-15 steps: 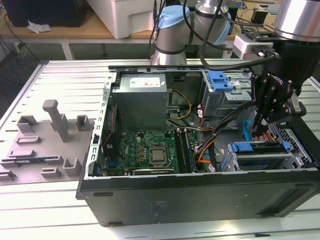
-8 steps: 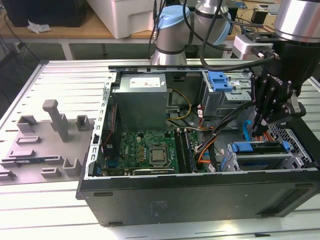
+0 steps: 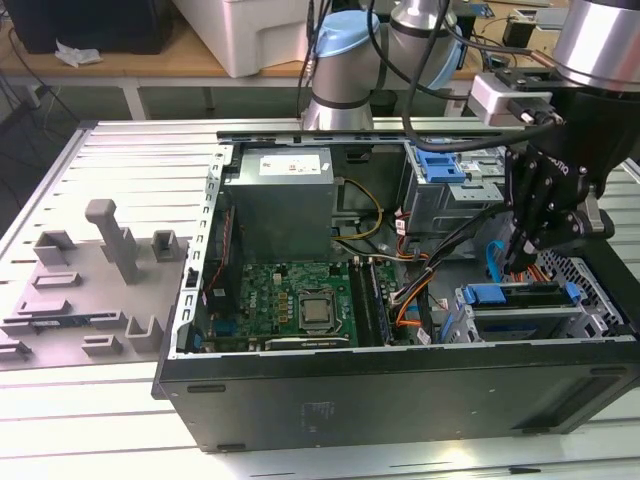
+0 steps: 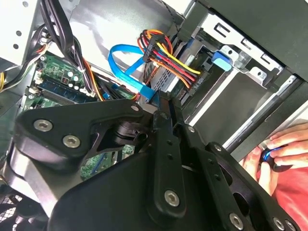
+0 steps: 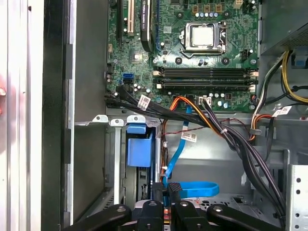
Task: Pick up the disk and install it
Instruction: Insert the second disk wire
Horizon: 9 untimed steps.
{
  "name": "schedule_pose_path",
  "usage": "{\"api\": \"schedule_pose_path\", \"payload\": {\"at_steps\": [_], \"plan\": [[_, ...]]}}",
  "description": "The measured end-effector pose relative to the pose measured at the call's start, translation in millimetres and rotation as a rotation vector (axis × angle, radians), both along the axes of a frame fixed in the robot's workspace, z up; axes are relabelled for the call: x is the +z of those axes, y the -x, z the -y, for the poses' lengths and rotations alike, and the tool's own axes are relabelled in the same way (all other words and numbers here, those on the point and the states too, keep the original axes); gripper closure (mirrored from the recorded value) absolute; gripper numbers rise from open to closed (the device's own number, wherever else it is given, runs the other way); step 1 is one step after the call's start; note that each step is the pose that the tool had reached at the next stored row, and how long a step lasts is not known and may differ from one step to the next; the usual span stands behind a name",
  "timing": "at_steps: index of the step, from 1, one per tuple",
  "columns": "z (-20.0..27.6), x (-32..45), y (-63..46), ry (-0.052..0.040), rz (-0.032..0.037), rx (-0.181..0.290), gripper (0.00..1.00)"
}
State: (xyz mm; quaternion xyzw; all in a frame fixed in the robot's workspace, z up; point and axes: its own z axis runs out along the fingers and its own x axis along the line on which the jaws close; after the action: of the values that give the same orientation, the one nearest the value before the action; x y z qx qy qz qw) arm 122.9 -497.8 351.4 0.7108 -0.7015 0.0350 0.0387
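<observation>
The end effector (image 3: pixel 522 250) hung inside the open computer case (image 3: pixel 400 400), near the exterior view's right. In both wrist views its two black fingers (image 5: pixel 157 191) were pressed together. I could not see anything pinched between them.

The disk (image 3: pixel 520 296) sat in its slot in the case, just below the end effector. Its blue rail lay across the top, and grey metal walls stood on both sides of it. In the first wrist view the blue front of the disk (image 5: pixel 139 147) showed inside the slot, just beside the fingers. The end effector was not touching the disk.

A flat blue cable (image 5: pixel 192 187) curled right by the fingertips. In the second wrist view the same blue cable (image 4: pixel 126 67) looped next to a bunch of red, yellow and orange wires (image 4: pixel 166 53).

The green board (image 3: pixel 300 300) lay flat in the middle of the case. The big grey box (image 3: pixel 280 205) with a white label stood behind it. Another blue latch (image 3: pixel 440 165) sat on a silver cage at the far side.

The case rested on the bench (image 3: pixel 130 150). Some grey blocks (image 3: pixel 110 250) stood on the bench at the exterior view's left, right beside the case.

In the second wrist view a person's hand (image 4: pixel 284 142) was outside the case, holding something small and blue.
</observation>
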Motion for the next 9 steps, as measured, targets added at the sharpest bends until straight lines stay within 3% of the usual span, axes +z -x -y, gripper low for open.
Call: {"api": "schedule_pose_path", "payload": {"at_steps": [5, 8, 9], "plan": [[4.2, 0.0, -4.8, -0.0019, 0.0000, 0.000, 0.84], [9.2, 0.0, -5.2, -0.0170, 0.0000, 0.000, 0.84], [11.0, 0.1, -5.2, -0.0267, 0.0000, 0.000, 0.84]]}}
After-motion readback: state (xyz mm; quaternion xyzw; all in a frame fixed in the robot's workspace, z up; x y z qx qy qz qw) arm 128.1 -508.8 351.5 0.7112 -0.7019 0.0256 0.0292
